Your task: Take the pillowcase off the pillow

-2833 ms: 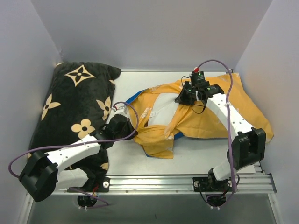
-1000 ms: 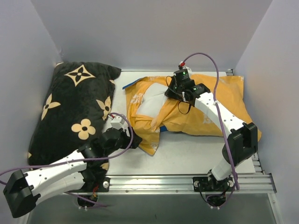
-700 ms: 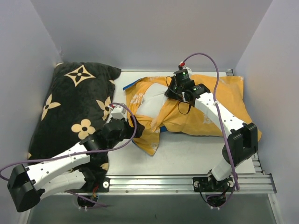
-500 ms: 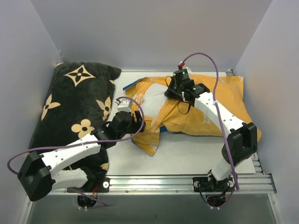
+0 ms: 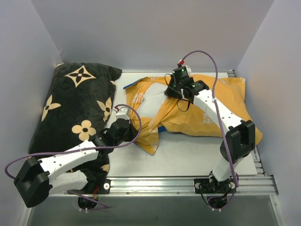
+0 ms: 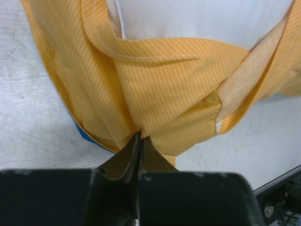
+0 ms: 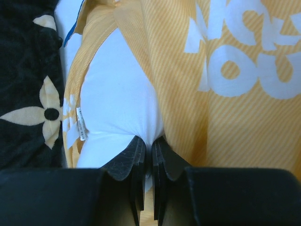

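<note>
Tightly, left pincer (image 6: 139,141) on pillowcase (image 6: 160,94)

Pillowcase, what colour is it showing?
The pillowcase is orange-yellow with thin stripes and white letters, clearest in the right wrist view.

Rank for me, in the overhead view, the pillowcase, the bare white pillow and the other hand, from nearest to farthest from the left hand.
1. The pillowcase: its near left corner is pinched in the left hand.
2. The white pillow: a bare patch just behind that corner.
3. The right hand: farthest, at the back right of the patch.
</note>
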